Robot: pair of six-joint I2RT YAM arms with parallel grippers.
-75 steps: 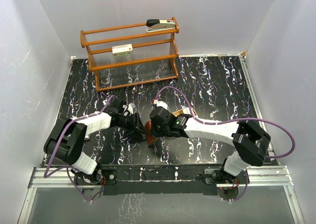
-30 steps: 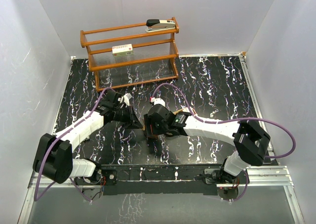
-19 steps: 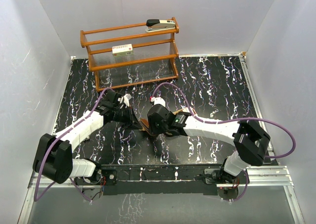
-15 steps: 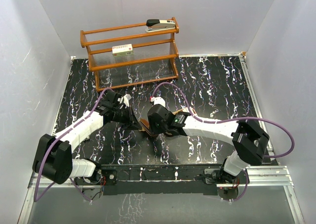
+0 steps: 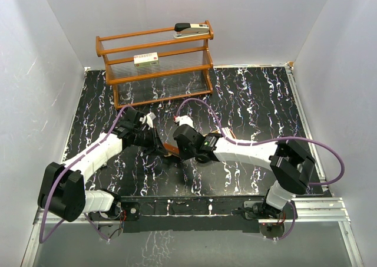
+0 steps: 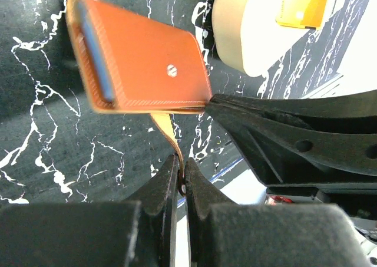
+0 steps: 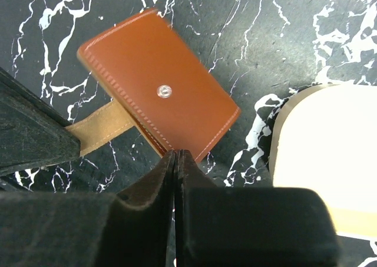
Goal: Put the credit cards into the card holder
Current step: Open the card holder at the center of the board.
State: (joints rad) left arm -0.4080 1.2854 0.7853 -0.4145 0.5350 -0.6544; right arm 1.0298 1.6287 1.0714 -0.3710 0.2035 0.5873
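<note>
Around the middle of the top view, open marble-patterned table [image 5: 259,108] surrounds the card holder [image 5: 170,154] — a tan rounded tray [image 7: 318,155] lies just right of it. The left gripper [image 6: 181,175] is clamped on its tan snap tab [image 6: 165,131]; the right gripper [image 7: 175,161], fingers together, touches the smooth, stitched brown leather edge.

Closed card holder [image 7: 159,108] beside tan tray [image 7: 312,155]
</note>
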